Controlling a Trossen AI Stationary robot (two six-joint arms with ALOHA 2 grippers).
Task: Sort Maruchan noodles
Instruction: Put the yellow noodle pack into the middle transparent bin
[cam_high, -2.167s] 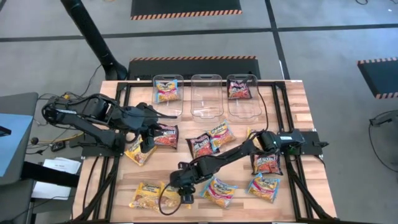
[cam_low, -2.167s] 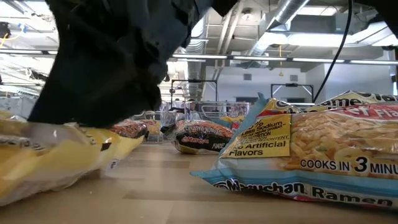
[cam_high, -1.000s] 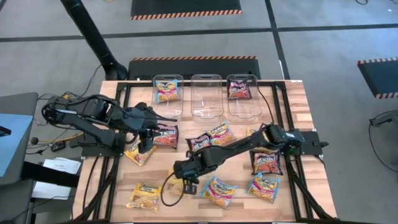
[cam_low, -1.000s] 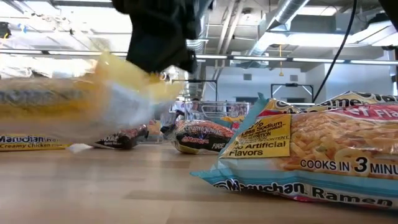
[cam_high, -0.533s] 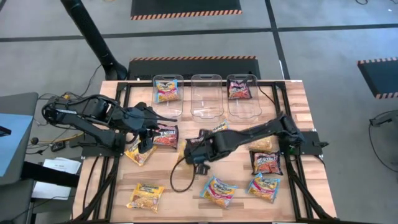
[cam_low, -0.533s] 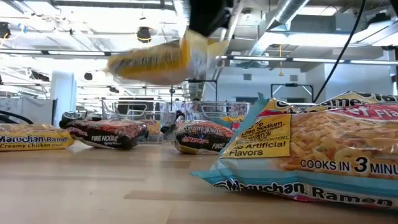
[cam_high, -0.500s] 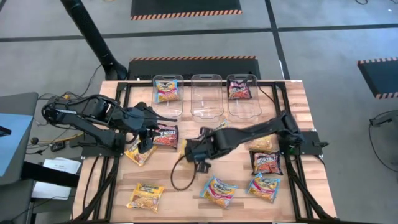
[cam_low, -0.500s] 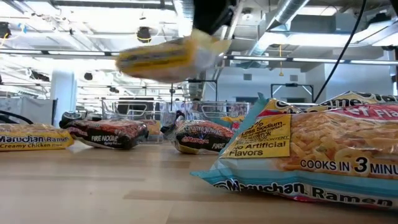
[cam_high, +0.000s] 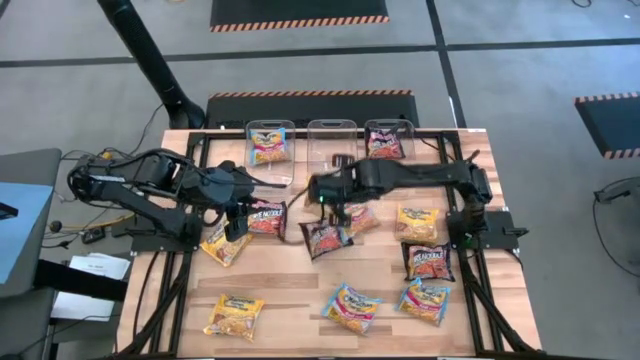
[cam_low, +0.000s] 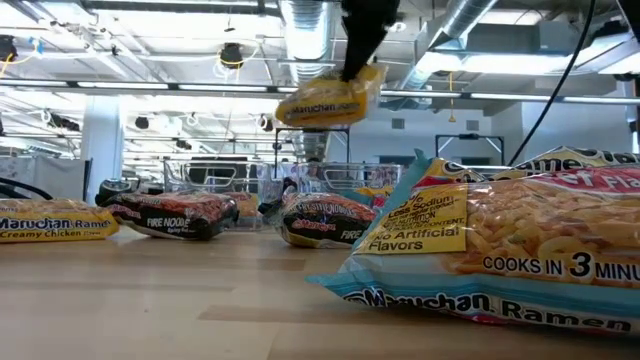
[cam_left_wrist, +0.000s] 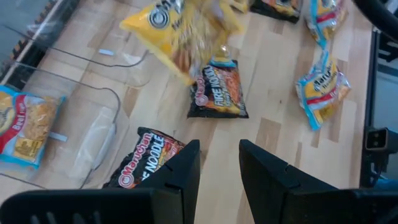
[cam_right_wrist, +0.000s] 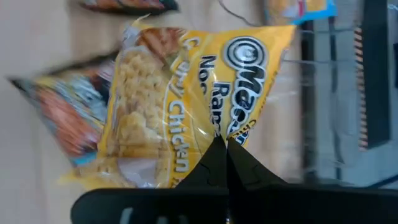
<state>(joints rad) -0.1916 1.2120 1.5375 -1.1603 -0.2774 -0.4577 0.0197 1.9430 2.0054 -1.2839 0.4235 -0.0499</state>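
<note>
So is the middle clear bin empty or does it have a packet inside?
Empty: the middle clear bin shows no packet inside; the right gripper holds a yellow packet in the air.

A light wooden table (cam_high: 300, 285) carries everything. Along its far edge stand three clear plastic bins (cam_high: 332, 140) in a row. Loose packets lie flat on the boards: a yellow packet (cam_high: 234, 316) near the front left corner, another yellow one (cam_high: 226, 244) by the left edge, and a dark packet (cam_high: 266, 218) just beside it. Toward the middle lies a dark packet (cam_high: 324, 238) touching a blue-edged one (cam_high: 358, 217). On the right side — a yellow packet (cam_high: 417, 223), a dark one (cam_high: 429, 261) (just in front of it), and two blue-pink packets (cam_high: 352, 305) (cam_high: 425, 300) near the front edge.
</note>
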